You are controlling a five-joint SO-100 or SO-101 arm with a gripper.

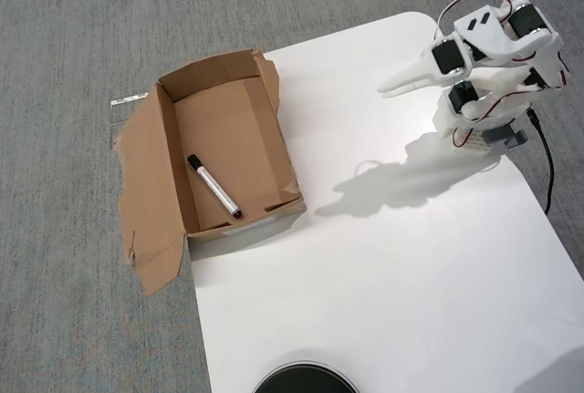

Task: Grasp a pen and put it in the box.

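Note:
The pen, white with a black cap and dark end, lies diagonally on the floor of the brown cardboard box at the left of the overhead view. My white gripper hangs far off to the right, folded back close to the arm's base, its tips pointing left toward the box. Its fingers look closed together with nothing between them.
A white sheet covers the table's right part; grey carpet lies around it. A torn flap spreads left of the box. A black cable runs down from the base. A dark round object sits at the bottom edge.

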